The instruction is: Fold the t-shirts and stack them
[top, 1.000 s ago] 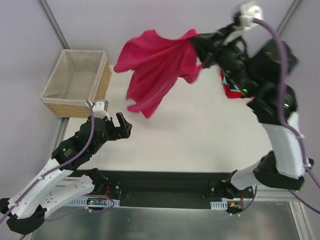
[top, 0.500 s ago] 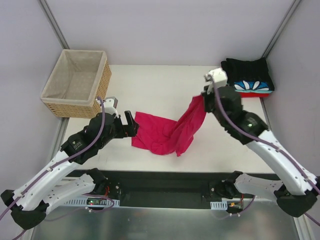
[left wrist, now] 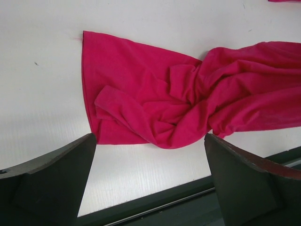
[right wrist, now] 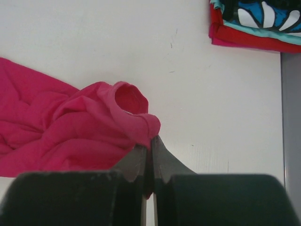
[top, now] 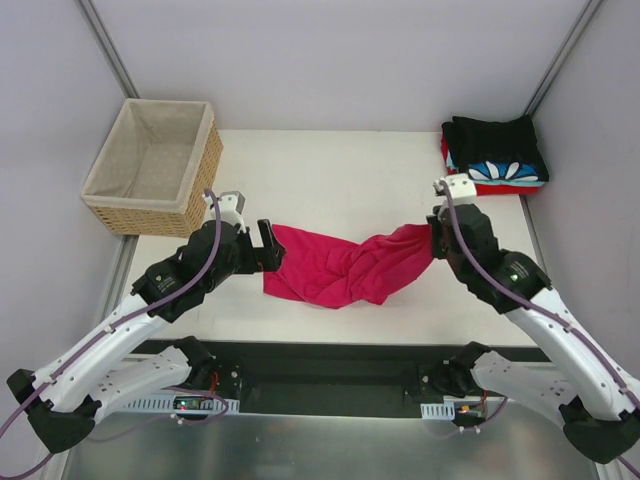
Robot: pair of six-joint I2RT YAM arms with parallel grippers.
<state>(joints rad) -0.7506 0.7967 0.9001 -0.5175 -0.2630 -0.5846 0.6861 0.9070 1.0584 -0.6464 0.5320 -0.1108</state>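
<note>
— Overhead: what's done?
— A folded stack point(top: 495, 155) sits at the far right corner of the worktop point(top: 330, 180); the crimson tee point(top: 340, 268) lies crumpled near the front edge, unfolded.
— Wrists?
— My left claw point(left wrist: 149, 139) gapes above it; my right claw point(right wrist: 150, 143) pinches its edge.

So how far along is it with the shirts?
Some are done: a folded stack sits at the far right corner of the table. In hand is the pink tee, lying crumpled, the right gripper shut on one end and the left gripper open by the other. It has yet to be flattened, folded and stacked.
</note>
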